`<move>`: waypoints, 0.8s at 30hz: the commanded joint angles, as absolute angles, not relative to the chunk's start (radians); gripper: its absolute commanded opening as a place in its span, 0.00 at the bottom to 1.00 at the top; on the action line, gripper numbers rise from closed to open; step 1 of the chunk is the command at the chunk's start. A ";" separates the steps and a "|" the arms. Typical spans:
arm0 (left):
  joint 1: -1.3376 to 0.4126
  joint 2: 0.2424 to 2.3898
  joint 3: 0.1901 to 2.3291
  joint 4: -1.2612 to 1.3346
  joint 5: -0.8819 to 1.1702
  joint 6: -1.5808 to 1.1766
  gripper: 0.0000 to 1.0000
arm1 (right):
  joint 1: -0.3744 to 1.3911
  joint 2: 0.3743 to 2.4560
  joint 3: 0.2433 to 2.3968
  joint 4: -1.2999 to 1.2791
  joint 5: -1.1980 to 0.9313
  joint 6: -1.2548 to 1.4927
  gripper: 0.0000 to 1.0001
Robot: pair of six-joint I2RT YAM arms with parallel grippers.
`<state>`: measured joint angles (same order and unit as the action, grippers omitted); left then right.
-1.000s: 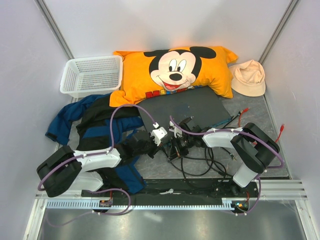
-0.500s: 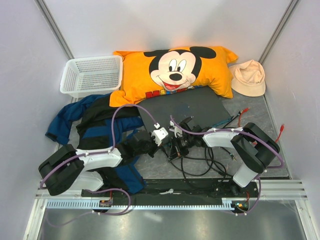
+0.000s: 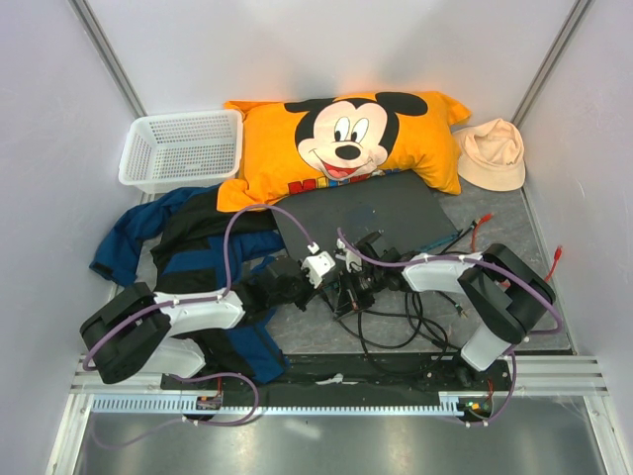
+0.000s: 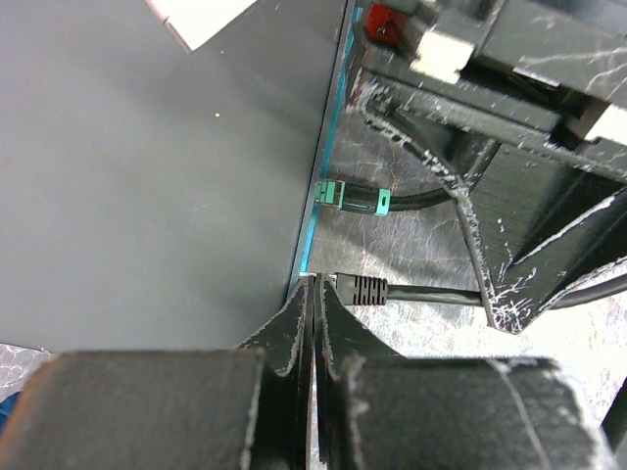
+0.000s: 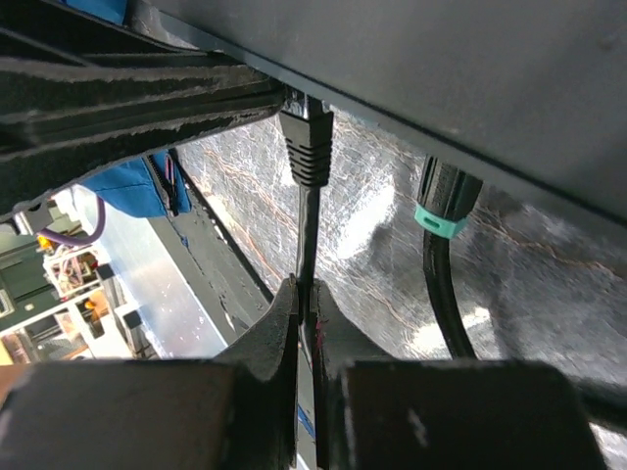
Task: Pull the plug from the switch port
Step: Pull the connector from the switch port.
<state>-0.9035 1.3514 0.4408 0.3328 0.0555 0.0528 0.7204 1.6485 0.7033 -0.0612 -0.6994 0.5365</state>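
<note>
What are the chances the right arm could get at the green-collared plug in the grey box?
Probably yes. The green-collared plug sits just beside the black cable that the right pincer is shut on, with nothing between them in the wrist view. It would have to let go first.

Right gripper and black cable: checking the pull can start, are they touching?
Touching. The right wrist view shows the right gripper closed on the black cable just below its plug at the switch.

Closed left hand at the switch edge, beside black plug and green-tipped plug
</note>
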 commanded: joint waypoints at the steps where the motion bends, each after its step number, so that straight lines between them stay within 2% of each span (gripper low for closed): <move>1: -0.914 1.424 0.417 0.391 0.018 0.054 0.02 | 0.710 1.569 0.699 -0.024 -0.706 0.494 0.01; 8: -0.966 1.492 0.428 0.405 0.014 0.071 0.02 | 0.709 1.468 0.715 -0.126 -0.730 0.434 0.01; 15: -0.979 1.546 0.452 0.403 0.003 0.066 0.02 | 0.695 1.456 0.732 -0.270 -0.793 0.381 0.00; 24: -0.980 1.606 0.486 0.383 -0.032 0.057 0.02 | 0.684 1.424 0.693 -0.325 -0.822 0.371 0.01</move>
<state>-0.9871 1.5673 0.4942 0.4812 0.0082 0.0498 0.6792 1.4723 0.6941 -0.2970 -0.7296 0.4015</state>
